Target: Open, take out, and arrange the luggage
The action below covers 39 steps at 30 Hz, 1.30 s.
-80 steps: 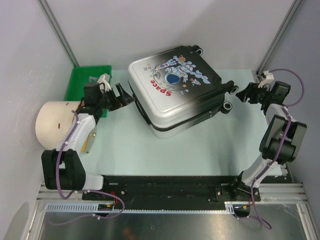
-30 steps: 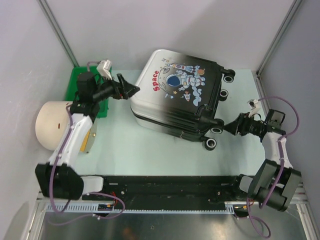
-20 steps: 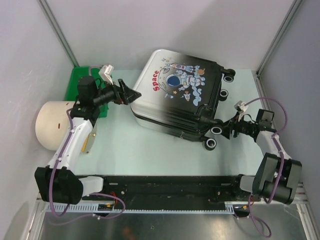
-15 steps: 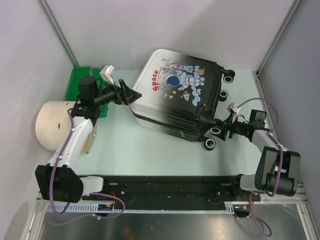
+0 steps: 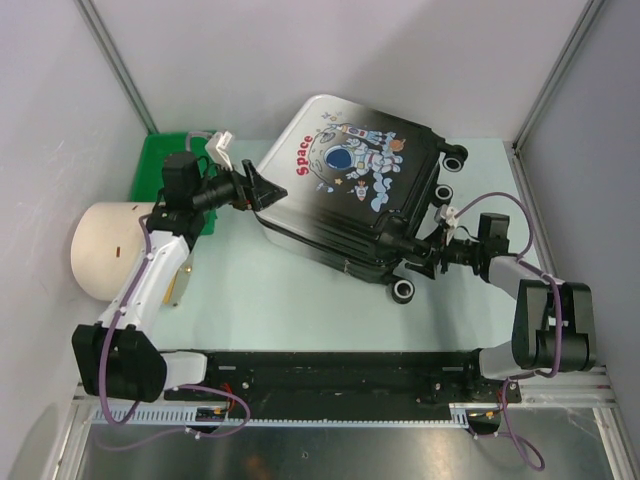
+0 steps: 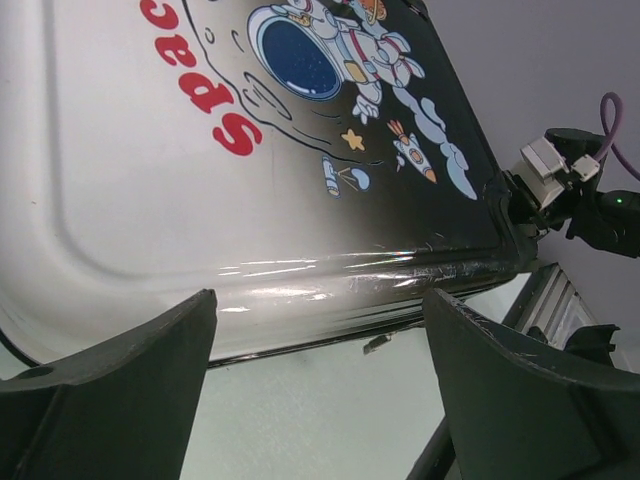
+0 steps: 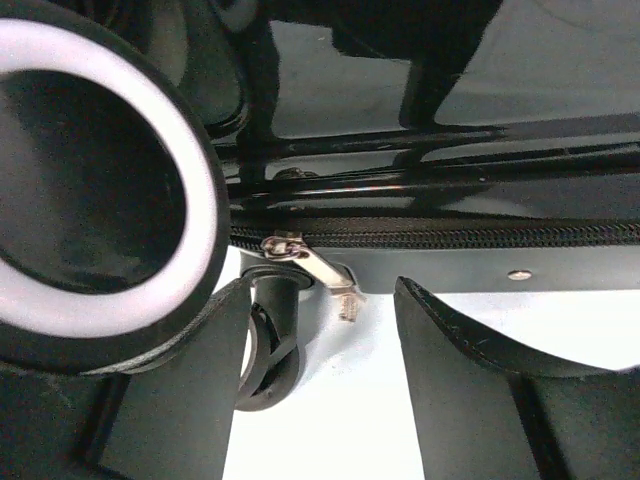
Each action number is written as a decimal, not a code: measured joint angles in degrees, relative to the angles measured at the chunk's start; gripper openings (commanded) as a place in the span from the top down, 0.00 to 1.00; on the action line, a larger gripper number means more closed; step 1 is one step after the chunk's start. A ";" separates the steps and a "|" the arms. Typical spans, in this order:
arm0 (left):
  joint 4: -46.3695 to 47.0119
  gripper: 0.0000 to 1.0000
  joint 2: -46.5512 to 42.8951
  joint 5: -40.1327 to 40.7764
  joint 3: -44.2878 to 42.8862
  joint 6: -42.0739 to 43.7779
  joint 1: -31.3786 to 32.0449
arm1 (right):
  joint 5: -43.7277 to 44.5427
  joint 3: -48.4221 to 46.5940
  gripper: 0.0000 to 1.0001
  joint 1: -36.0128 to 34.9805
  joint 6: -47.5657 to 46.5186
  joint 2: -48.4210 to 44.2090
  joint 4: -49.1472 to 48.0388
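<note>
Rotated further since a moment ago, with right gripper (image 7: pixel 320 300) jaws parted either side of the zipper pull (image 7: pixel 310 268) beside a wheel (image 7: pixel 100 190), left gripper (image 5: pixel 262 190) spread wide at the white end of the luggage (image 5: pixel 350 190), lying closed and askew on the table (image 5: pixel 270 290).

The luggage (image 5: pixel 350 190) lies far-centre on the table (image 5: pixel 300 300); the tray (image 5: pixel 150 165) sits to its left, with the cylinder (image 5: pixel 100 250) nearer.

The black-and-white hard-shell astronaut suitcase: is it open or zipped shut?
Shut. The black-to-white hard-shell suitcase lies with both shells together, and the right wrist view shows its zipper closed, metal pull at the seam.
</note>
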State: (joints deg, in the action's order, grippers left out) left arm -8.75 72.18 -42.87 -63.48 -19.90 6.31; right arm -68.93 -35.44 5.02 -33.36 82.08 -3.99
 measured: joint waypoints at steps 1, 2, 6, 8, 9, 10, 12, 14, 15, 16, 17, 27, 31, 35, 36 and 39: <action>0.00 0.12 0.22 0.00 0.00 0.02 0.00 | 0.00 0.00 0.38 -0.68 -0.39 0.00 0.17; 0.02 0.12 0.48 0.00 0.00 0.00 0.00 | 0.00 0.00 0.39 -1.33 -0.85 0.00 0.31; 0.00 0.13 1.42 0.00 0.00 0.00 0.00 | -0.11 0.00 0.40 -2.21 -2.01 0.33 0.37; -0.02 0.12 1.70 0.02 0.00 0.00 0.00 | -0.26 0.00 0.39 -2.27 -2.84 0.72 0.44; -0.02 0.12 1.77 0.04 0.00 0.00 0.00 | -0.39 0.00 0.39 -2.32 -2.97 0.96 0.44; -0.02 0.13 1.79 0.04 0.00 0.00 0.00 | -0.44 0.00 0.39 -2.34 -2.91 1.27 0.33; 0.00 0.12 1.79 0.04 0.00 0.00 0.00 | -0.59 0.00 0.40 -2.34 -2.78 1.90 -0.15; -0.02 0.12 1.79 0.04 0.00 0.02 0.00 | -0.76 0.00 0.43 -2.34 -2.64 2.56 -0.55; 0.00 0.12 1.81 0.07 0.00 0.02 0.02 | -0.83 0.00 0.43 -2.34 -2.58 2.78 -0.66; 0.00 0.12 1.81 0.09 0.00 0.04 0.02 | -0.90 0.00 0.43 -2.34 -2.47 2.86 -0.68; 0.00 0.12 1.79 0.15 0.00 0.04 0.00 | -1.03 0.00 0.43 -2.36 -2.43 2.86 -0.68; 0.00 0.13 1.81 0.24 0.79 1.42 0.00 | -0.90 -0.46 0.41 -2.54 -1.31 2.82 -0.17; -0.13 0.13 1.81 0.22 1.29 1.68 0.00 | -0.13 -0.72 0.44 -2.97 -0.39 2.16 0.24; 0.00 0.13 1.81 0.20 1.57 1.97 -0.02 | 1.05 -1.38 0.41 -3.48 2.51 0.81 0.02; 0.02 0.13 1.81 0.22 1.62 1.99 -0.07 | 1.25 -1.64 0.41 -3.78 3.61 0.66 -0.55; 0.00 0.13 1.81 0.22 1.79 1.99 -0.09 | 2.43 -1.99 0.42 -5.40 6.25 0.63 -2.12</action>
State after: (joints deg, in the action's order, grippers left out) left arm -8.75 74.00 -42.65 -61.69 -17.91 6.22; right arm -66.50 -37.43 -0.38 -27.11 82.72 -6.11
